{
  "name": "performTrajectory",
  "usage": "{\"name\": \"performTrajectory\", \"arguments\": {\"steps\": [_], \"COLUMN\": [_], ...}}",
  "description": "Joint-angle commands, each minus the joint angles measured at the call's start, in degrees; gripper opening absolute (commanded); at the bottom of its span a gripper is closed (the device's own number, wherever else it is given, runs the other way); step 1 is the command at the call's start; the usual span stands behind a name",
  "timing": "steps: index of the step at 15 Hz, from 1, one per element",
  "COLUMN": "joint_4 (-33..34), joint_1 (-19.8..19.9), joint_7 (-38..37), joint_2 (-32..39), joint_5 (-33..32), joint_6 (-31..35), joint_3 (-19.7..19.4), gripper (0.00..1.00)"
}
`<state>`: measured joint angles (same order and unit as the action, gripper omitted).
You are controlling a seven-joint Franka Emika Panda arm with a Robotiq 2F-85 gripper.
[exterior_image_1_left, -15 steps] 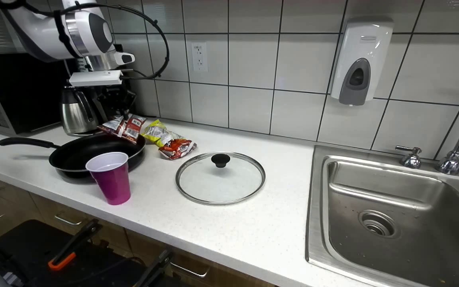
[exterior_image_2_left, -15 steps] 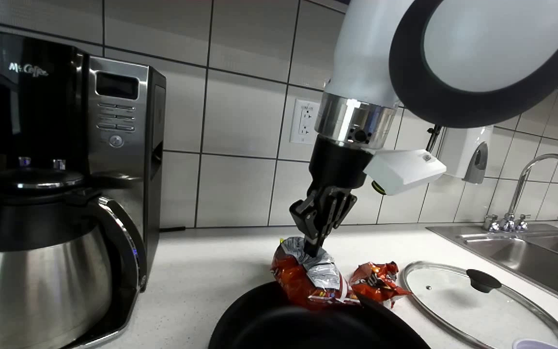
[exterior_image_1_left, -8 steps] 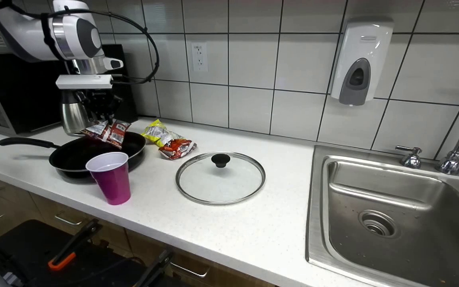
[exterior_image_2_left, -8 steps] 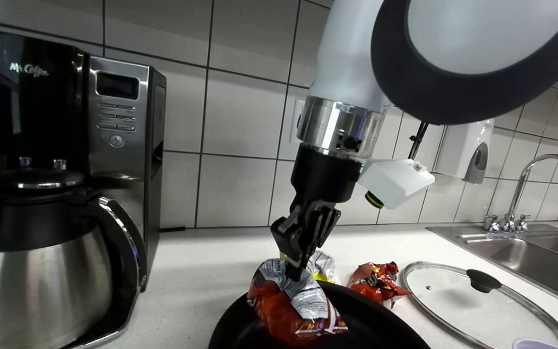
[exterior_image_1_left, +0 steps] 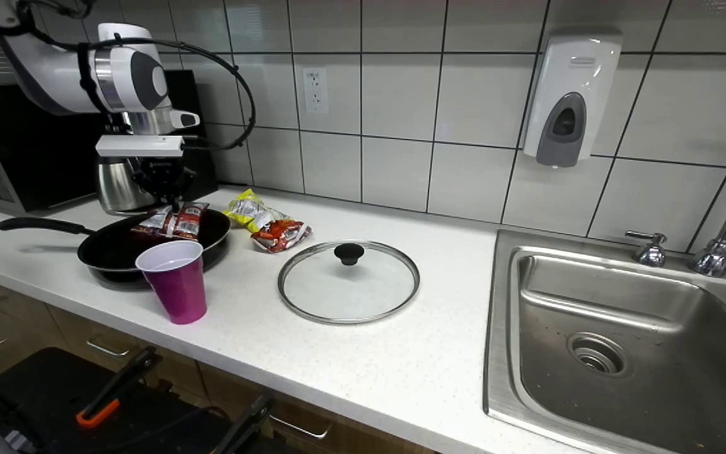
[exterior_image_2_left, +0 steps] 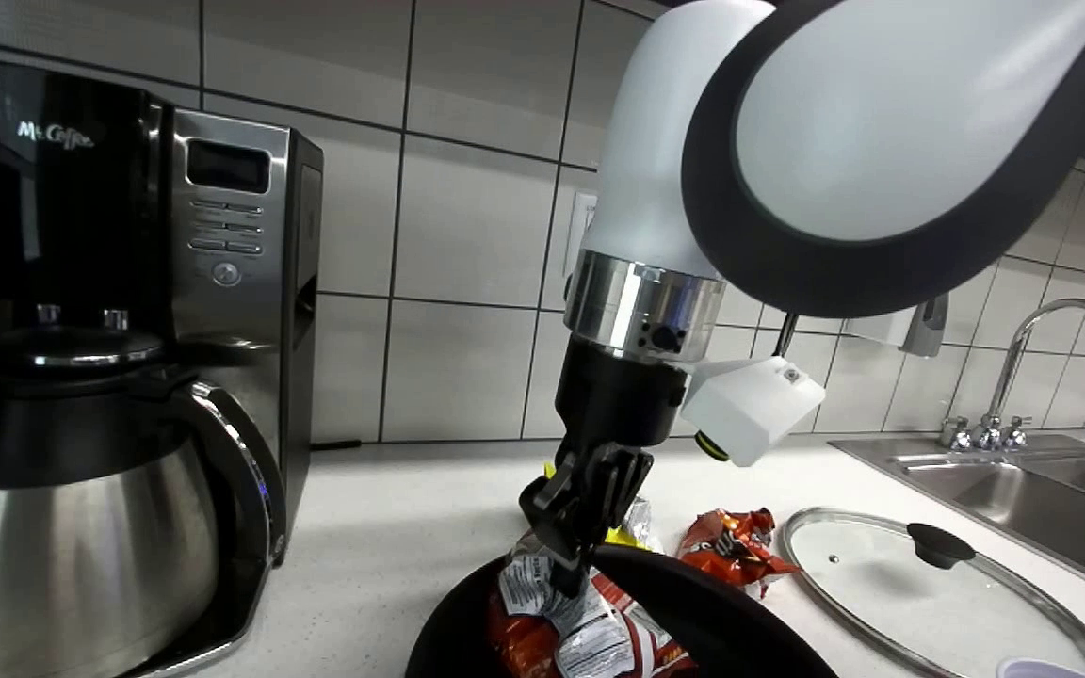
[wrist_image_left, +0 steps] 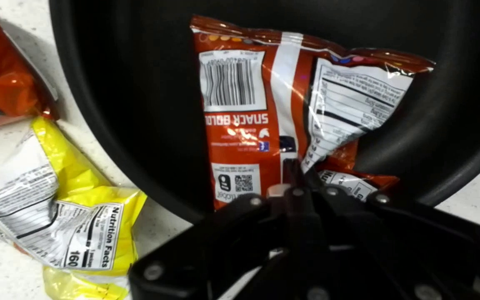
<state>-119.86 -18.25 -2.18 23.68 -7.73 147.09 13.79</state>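
My gripper (wrist_image_left: 302, 175) is shut on a red snack bag (wrist_image_left: 236, 125), pinching a fold in its middle. The bag's back, with barcode and nutrition label, shows in the wrist view. The bag sits inside the black frying pan (wrist_image_left: 94, 83); whether it touches the pan's bottom I cannot tell. In both exterior views the gripper (exterior_image_1_left: 176, 205) (exterior_image_2_left: 569, 576) points down into the pan (exterior_image_1_left: 108, 255) (exterior_image_2_left: 721, 612) with the bag (exterior_image_1_left: 183, 225) (exterior_image_2_left: 594, 650). A yellow bag (wrist_image_left: 98, 237) and another red bag (wrist_image_left: 6, 83) lie on the counter beside the pan.
A purple cup (exterior_image_1_left: 177, 290) stands in front of the pan. A glass lid (exterior_image_1_left: 312, 284) with a black knob lies beside it. A coffee maker (exterior_image_2_left: 241, 320) with a steel carafe (exterior_image_2_left: 81, 565) stands close behind the pan. A sink (exterior_image_1_left: 505, 328) is farther along the counter.
The gripper has carried the red bag a little farther over the pan and lowered it inside. The other bags, cup and lid have not moved.
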Motion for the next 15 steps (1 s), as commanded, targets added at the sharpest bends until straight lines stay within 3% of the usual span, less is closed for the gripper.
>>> {"name": "performTrajectory", "arguments": {"steps": [1, 15], "joint_4": [3.6, 5.6], "joint_1": [0.3, 1.1], "joint_7": [2.4, 4.7], "joint_2": [2.6, 6.6], "joint_5": [1.2, 7.9], "joint_6": [-1.6, -1.9], "joint_3": [0.4, 2.4], "gripper": [0.00, 0.00]}}
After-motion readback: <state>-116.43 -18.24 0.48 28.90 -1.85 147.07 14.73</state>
